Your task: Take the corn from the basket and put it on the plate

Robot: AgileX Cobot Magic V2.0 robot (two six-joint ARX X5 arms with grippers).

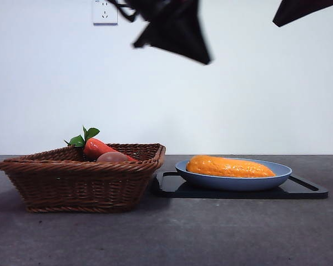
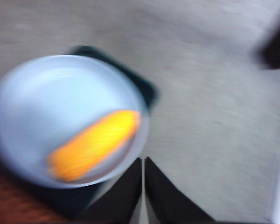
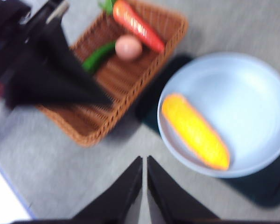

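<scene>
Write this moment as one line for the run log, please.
corn: lying on blue plate | basket: holds carrot, egg-like ball | left gripper: jaws shut, empty, above the plate | right gripper: jaws shut, empty, raised

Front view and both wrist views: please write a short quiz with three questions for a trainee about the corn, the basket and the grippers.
1. True or false: the corn lies on the plate.
2. Which of these is in the basket? A. a carrot B. a banana C. a cup
3. Fill in: the plate stands on a black ____.

Key
1. True. Both the left gripper and the right gripper are shut and hold nothing.
2. A
3. tray
</scene>
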